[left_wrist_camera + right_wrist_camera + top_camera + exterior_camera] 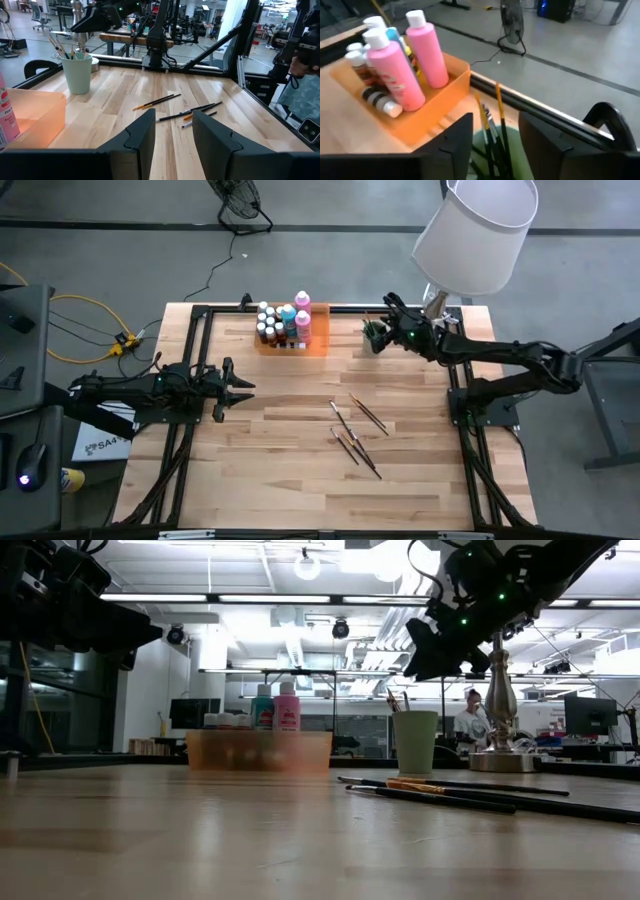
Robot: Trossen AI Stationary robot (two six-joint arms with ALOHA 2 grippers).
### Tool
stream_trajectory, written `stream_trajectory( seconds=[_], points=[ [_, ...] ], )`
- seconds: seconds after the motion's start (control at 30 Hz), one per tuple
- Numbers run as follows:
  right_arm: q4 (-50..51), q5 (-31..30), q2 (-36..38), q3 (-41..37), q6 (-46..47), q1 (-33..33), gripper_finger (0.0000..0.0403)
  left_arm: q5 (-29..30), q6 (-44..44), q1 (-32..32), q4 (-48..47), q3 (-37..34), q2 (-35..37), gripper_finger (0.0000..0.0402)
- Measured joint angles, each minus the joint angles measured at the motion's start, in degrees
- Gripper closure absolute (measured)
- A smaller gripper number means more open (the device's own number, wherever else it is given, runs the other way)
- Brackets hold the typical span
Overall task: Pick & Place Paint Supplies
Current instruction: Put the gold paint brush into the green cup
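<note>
Several white-capped paint bottles (283, 322), two tall pink ones among them (405, 65), stand in the orange tray (318, 340) at the table's far side. The pale green cup (375, 337) stands right of the tray with several brushes (490, 125) upright in it. Several more dark brushes (355, 430) lie flat on the table's middle right and show in the low view (450, 790). My right gripper (496, 120) is open just above the cup (415, 740), its fingers on either side of the standing brushes. My left gripper (245, 387) is open and empty at the table's left.
A lamp with a white shade (475, 230) stands at the far right corner, close behind my right arm; its base (500, 755) is beside the cup. Black frame rails (200, 315) run along the table's edges. A person (468, 720) is far behind the table.
</note>
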State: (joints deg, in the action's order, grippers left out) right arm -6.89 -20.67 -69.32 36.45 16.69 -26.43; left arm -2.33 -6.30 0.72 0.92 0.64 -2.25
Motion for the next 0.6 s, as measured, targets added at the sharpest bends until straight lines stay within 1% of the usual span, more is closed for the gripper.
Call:
stream_trajectory(
  seconds=[0.1, 0.2, 0.33, 0.47, 0.53, 0.6],
  points=[
    [2.9, 3.5, 1.4, 0.0, 0.2, 0.1, 0.0231, 0.0, 0.0, 0.0, 0.0, 0.0, 0.0, 0.0275],
    [6.1, 8.1, 3.7, 0.0, 2.3, 0.2, 0.0227, 0.0, 0.0, 0.0, 0.0, 0.0, 0.0, 0.0275],
    [11.4, 17.7, 7.3, 0.0, 6.3, 0.2, 0.0231, 0.0, 0.0, 0.0, 0.0, 0.0, 0.0, 0.0275],
    [13.2, 27.6, 9.8, 0.0, 9.0, 1.4, 0.0236, 0.0, 0.0, 0.0, 0.0, 0.0, 0.0, 0.0275],
    [13.8, 29.8, 10.4, 0.0, 9.6, 3.3, 0.0238, 0.0, 0.0, 0.0, 0.0, 0.0, 0.0, 0.0275],
    [13.8, 29.8, 10.6, 0.0, 10.5, 5.9, 0.0239, 0.0, 0.0, 0.0, 0.0, 0.0, 0.0, 0.0275]
  ],
)
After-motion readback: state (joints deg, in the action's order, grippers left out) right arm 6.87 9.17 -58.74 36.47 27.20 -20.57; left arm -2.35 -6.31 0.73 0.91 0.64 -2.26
